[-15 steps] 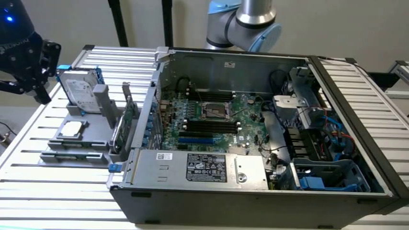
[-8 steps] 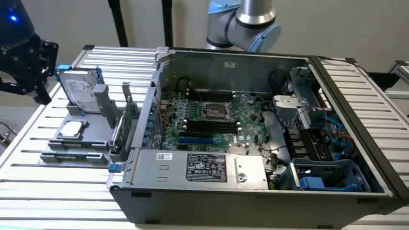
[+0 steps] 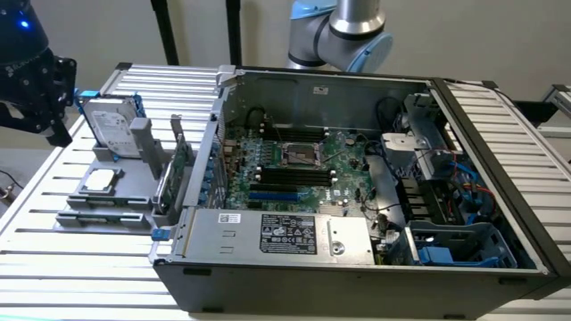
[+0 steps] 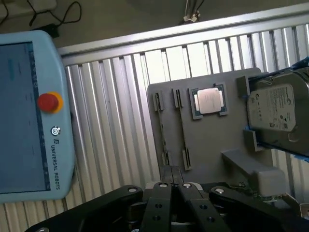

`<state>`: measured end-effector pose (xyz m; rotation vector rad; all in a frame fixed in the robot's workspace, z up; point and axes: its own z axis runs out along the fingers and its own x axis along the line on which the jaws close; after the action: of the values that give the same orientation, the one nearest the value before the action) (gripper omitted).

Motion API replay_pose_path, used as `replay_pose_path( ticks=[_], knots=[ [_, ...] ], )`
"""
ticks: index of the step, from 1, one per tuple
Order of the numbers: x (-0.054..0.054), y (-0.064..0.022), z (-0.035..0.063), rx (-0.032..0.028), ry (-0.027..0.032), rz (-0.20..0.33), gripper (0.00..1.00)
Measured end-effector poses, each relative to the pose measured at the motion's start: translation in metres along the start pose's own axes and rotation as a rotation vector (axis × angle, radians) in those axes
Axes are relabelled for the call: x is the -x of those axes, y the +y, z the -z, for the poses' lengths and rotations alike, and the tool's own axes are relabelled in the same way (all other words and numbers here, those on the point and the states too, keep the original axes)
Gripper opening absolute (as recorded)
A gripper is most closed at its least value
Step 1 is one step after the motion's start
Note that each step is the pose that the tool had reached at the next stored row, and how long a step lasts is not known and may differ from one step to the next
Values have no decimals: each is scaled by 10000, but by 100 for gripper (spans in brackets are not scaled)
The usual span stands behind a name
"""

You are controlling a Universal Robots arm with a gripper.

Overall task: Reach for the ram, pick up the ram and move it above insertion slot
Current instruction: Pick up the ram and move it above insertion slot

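- Grey plastic tray (image 4: 212,145) was seen on the slatted metal table (image 4: 111,125), at the exterior view's left of the open computer case (image 3: 267,284).
- The ram (image 4: 183,128) was taken to be a thin dark strip stood on edge between end clips on that tray. A second strip like it lay just beside it, and the two could not be told apart with certainty.
- On the same tray a processor chip (image 4: 209,101) lay flat near the strips, and a silver hard drive (image 4: 275,108) was propped up beyond it.
- The gripper (image 4: 174,170) was held above the tray's edge, apart from the ram. Its fingers were pressed together with nothing between them.
- The reach was judged to be the step in hand: nothing was touched, nothing was lifted.
- The insertion slot (image 3: 293,176) was placed among the dark memory slots on the board inside the case, well apart from the gripper.
- A grasp was judged to call for the fingers to be opened, lined up across the strip's thin faces and brought down squarely between the clips.
- A teach pendant (image 4: 29,116) was noted on the table, near the tray but not touching it.
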<state>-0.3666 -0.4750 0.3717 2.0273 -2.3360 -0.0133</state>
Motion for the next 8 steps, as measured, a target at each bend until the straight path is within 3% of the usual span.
replay_pose_path(
  ticks=[5, 8],
  knots=[
    [0, 0, -6, -37, 33, 908, 11],
    [0, 0, -10, -72, 13, 1413, 11]
  ],
)
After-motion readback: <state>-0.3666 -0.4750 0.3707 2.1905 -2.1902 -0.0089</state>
